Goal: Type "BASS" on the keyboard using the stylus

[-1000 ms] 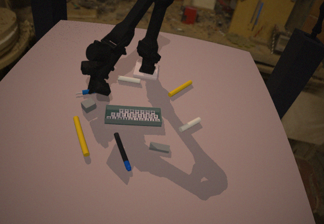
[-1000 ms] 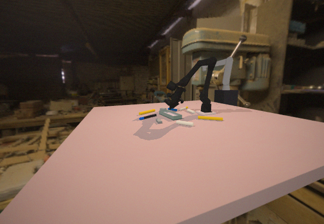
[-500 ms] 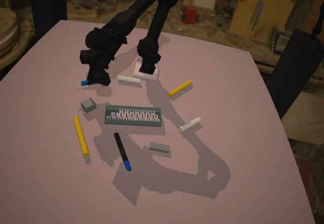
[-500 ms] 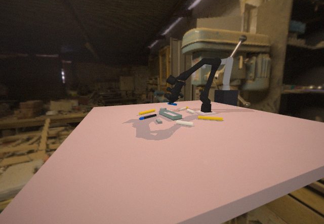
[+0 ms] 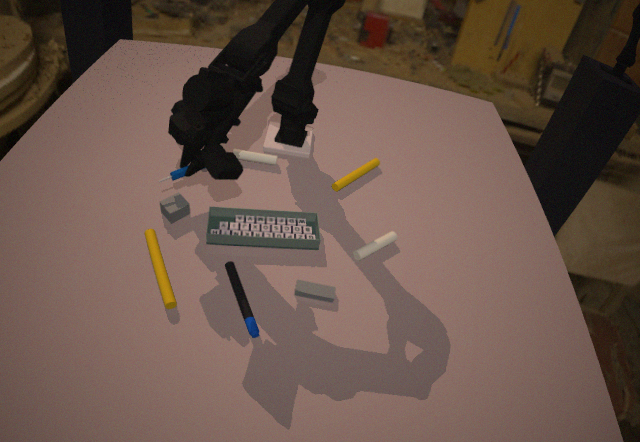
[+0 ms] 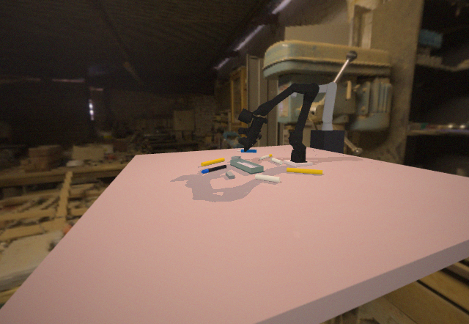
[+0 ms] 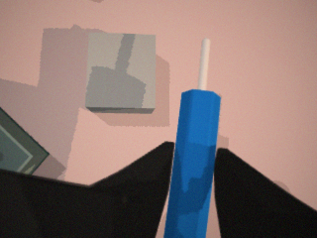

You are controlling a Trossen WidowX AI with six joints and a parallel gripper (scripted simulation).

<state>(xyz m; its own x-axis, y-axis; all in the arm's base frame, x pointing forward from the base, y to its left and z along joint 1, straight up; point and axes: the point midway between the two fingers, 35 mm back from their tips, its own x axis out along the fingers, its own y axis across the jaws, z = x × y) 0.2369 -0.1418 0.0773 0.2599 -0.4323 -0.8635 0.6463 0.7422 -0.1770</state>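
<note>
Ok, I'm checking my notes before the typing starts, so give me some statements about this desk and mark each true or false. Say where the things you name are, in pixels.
1. The gripper [image 5: 192,172] [image 6: 247,149] [image 7: 194,154] is closed on the blue stylus [image 5: 178,173] [image 6: 250,151] [image 7: 194,149]. True.
2. The stylus tip is pressing a key of the keyboard [image 5: 263,241] [image 6: 247,166]. False: it is off to the side, away from the keyboard.
3. A black pen with a blue end [image 5: 239,292] [image 6: 217,168] lies on the table. True.
4. Both yellow sticks lie on the same side of the keyboard. False: in the top view, one is left of it, the other right.
</note>
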